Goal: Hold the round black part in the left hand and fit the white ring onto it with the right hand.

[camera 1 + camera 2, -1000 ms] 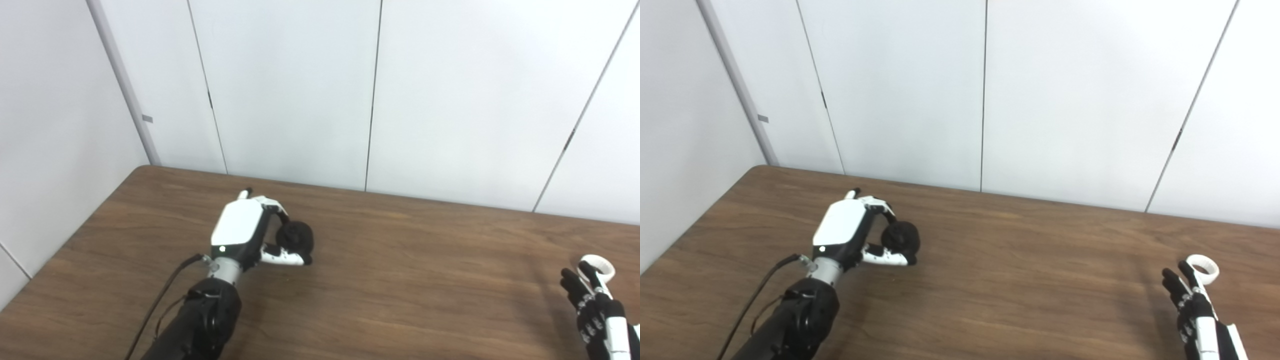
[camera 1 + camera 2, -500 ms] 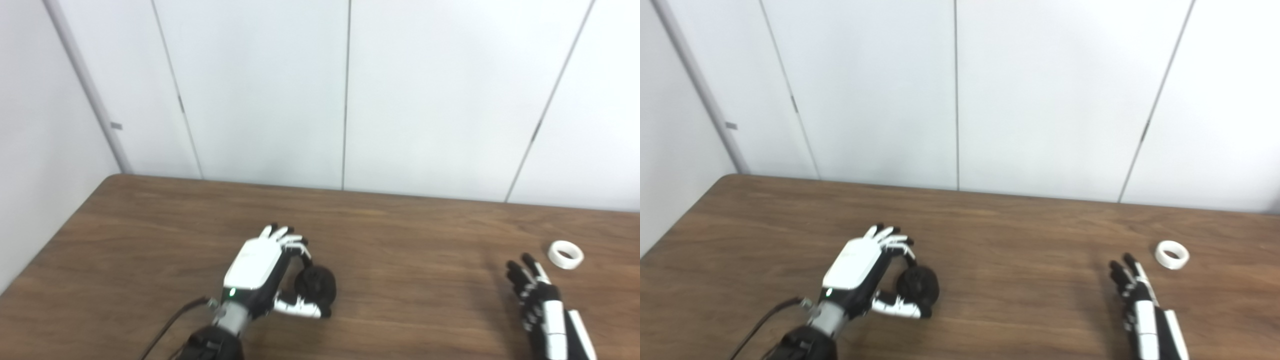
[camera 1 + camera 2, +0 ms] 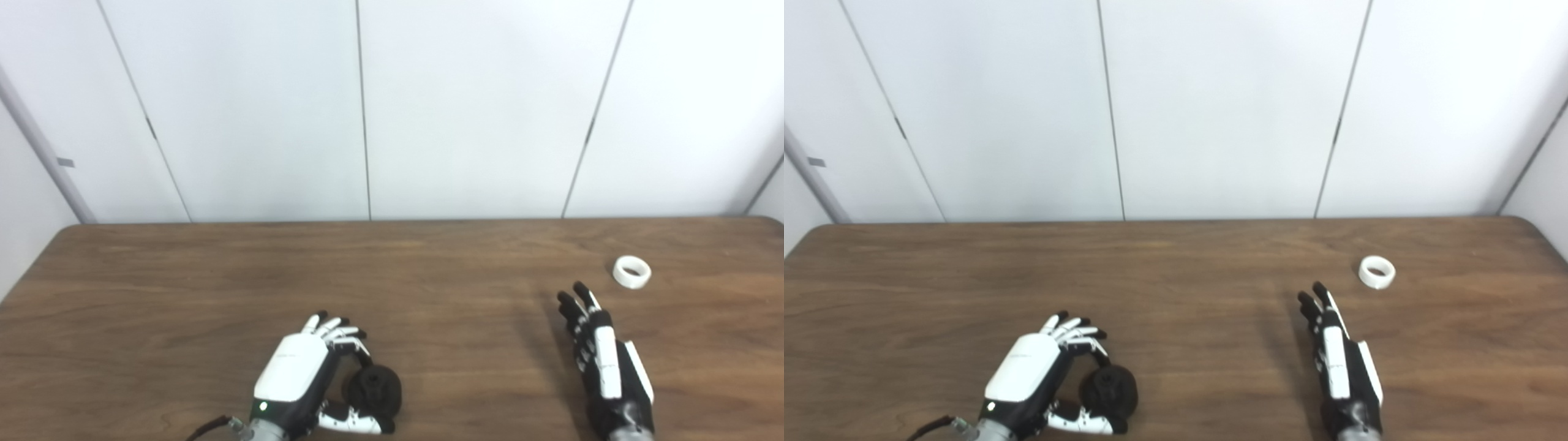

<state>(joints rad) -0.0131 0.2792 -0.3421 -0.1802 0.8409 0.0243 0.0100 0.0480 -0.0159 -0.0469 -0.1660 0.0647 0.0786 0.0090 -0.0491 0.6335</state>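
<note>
My left hand (image 3: 297, 380) wraps around the round black part (image 3: 375, 390) at the near edge of the wooden tabletop (image 3: 429, 275), thumb under it along the near side and fingers (image 3: 343, 337) curled over its far side; the part sits low against the wood, and whether it is lifted clear I cannot tell. My right hand (image 3: 603, 361) stands edge-on over the right half of the tabletop, holding nothing, its dark fingertips (image 3: 576, 297) stretched out straight and pointing away from me. The white ring (image 3: 631, 271) lies flat on the tabletop near those fingertips, beyond them and a little to the right, touched by nothing. The ring and the black part lie well apart, on opposite halves of the tabletop. White wall panels (image 3: 478, 104) rise behind the far edge.
</note>
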